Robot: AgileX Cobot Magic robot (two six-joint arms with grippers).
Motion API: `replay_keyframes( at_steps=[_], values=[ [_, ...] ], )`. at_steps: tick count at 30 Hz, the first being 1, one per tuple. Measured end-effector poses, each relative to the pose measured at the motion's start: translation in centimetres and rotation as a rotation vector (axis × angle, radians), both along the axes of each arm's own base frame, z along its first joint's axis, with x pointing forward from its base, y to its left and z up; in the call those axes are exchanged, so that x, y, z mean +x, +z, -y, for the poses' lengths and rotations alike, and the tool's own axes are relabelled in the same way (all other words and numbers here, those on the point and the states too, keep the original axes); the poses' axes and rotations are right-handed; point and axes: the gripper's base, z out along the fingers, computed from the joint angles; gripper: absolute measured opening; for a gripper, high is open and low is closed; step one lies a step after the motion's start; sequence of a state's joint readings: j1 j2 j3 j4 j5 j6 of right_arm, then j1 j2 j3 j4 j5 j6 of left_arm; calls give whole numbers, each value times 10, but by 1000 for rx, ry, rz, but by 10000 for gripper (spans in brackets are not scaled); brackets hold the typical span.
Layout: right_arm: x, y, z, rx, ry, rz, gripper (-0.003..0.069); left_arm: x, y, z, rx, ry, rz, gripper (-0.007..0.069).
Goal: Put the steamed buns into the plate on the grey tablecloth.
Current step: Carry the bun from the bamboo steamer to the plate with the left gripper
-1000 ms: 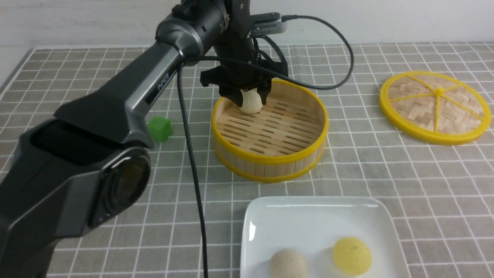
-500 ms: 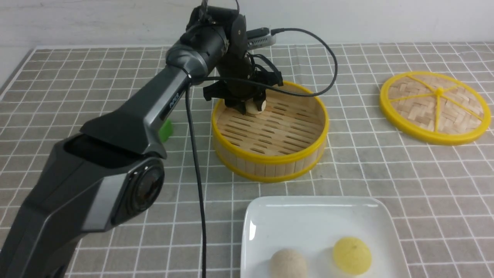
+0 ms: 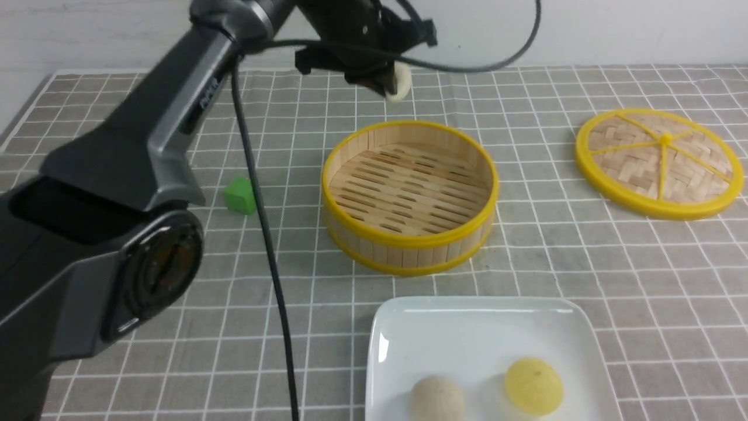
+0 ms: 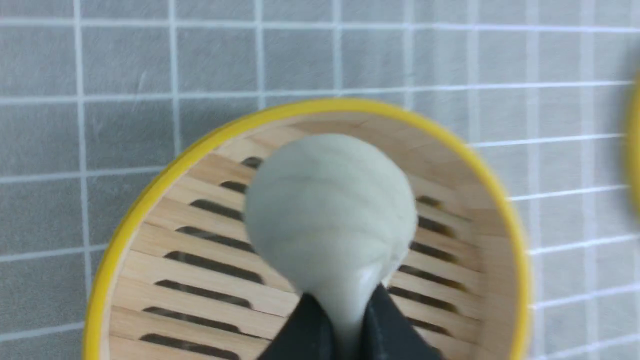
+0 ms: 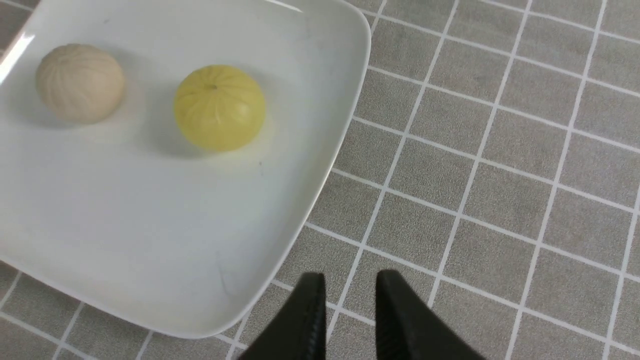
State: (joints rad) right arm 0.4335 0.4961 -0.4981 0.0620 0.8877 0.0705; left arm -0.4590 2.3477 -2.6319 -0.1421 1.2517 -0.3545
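Observation:
My left gripper hangs high above the far rim of the bamboo steamer, shut on a cream-white steamed bun. In the left wrist view the bun is pinched at its base between the black fingers, over the steamer's slatted floor. The white square plate lies on the grey tablecloth at the near edge, with a cream bun and a yellow bun on it. My right gripper hovers over the cloth beside the plate, slightly open and holding nothing.
A green cube sits on the cloth left of the steamer. The round woven lid with its yellow rim lies at the far right. The left arm's black cable hangs down across the cloth left of the plate.
My left gripper closed on the cream-white bun inside the steamer and lifted it up and out, to well above the steamer's far rim. The steamer now holds nothing.

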Motion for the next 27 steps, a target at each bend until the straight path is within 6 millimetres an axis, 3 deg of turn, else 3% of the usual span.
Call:
replay_keyframes(
  at_steps=[1, 4, 7, 11, 15, 18, 19, 27],
  values=[
    [0, 0, 0, 0, 0, 0, 171, -14, 23, 0, -40, -56, 23, 26],
    [0, 0, 0, -3, 0, -6, 176, -42, 47, -1, -70, -135, 11, 26],
    [-1, -1, 0, -8, 1, -16, 181, -75, 49, -3, -17, -196, -43, 26],
    [-1, -1, 0, -8, 1, -17, 185, -129, 26, -4, 98, -284, -164, 26],
    [-1, -1, 0, -8, 1, -17, 190, -178, -19, 0, 197, -368, -314, 26],
    [-1, -1, 0, -8, 1, -17, 192, -190, -45, 6, 214, -387, -333, 27],
    [-1, -1, 0, -8, 1, -17, 194, -190, -62, 12, 205, -381, -316, 27],
    [-1, -1, 0, -8, 1, -17, 204, -177, -107, 29, 166, -344, -353, 30]
  ],
)
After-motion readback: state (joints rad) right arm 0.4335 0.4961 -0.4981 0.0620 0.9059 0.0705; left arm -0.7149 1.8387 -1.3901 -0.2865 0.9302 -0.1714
